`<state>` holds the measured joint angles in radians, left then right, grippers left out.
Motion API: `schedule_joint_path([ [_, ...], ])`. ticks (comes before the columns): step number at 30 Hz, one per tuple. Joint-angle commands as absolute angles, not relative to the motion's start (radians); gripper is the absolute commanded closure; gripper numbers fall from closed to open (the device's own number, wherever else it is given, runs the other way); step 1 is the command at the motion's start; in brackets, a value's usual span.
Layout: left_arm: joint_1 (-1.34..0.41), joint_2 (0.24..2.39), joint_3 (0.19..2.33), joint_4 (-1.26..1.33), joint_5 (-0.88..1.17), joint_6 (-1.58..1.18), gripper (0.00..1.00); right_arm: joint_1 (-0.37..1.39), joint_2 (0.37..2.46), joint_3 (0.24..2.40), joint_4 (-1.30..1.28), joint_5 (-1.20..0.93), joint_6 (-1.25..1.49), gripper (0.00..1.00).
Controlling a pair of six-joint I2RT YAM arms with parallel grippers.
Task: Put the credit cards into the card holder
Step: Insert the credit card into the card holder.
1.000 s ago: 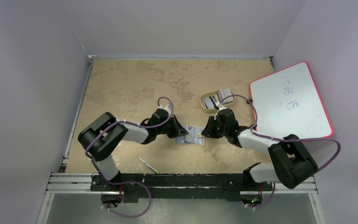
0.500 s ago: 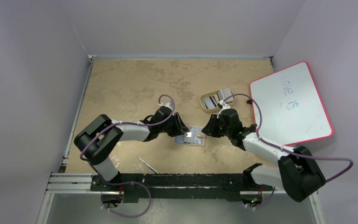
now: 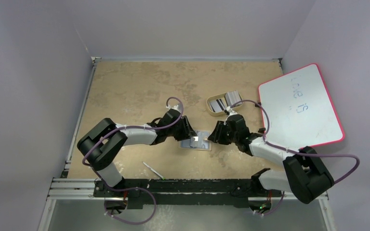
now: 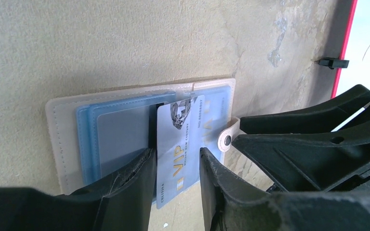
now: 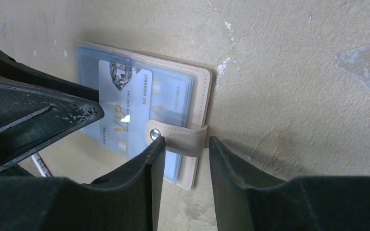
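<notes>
The tan card holder (image 3: 203, 145) lies open on the table between both grippers, blue-grey pockets up (image 4: 77, 125) (image 5: 200, 91). My left gripper (image 3: 189, 132) (image 4: 177, 159) is part open over a pale credit card (image 4: 180, 139) marked VIP; the card's far end sits at the mouth of a pocket (image 5: 125, 110). My right gripper (image 3: 212, 136) (image 5: 185, 144) is open, its jaws either side of the holder's snap tab (image 5: 183, 137), one fingertip (image 5: 156, 144) on the snap. More credit cards (image 3: 218, 103) lie in the beige tray.
The beige oval tray (image 3: 209, 102) stands behind the right gripper. A pink-edged whiteboard (image 3: 301, 108) lies at the right. A thin white stick (image 3: 152, 170) lies near the front edge, left of centre.
My left gripper has opened over the card at the holder's pocket. The right gripper has shifted slightly at the holder's right edge.
</notes>
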<state>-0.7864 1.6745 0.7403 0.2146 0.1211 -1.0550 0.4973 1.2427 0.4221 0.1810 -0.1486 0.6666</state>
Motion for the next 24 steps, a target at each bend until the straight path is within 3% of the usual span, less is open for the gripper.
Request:
schedule_joint_path([
  [1,-0.81,1.695,0.783,0.193,0.1,-1.037,0.63,0.502,1.252,0.395,0.257,-0.163,0.695,0.59],
  [17,-0.878,1.784,0.878,0.226,0.071,-1.086,0.66,0.502,1.268,0.364,0.353,-0.22,0.731,0.64],
  [24,-0.877,1.721,0.907,0.097,-0.016,-1.062,0.62,0.503,1.261,0.372,0.337,-0.214,0.724,0.64],
])
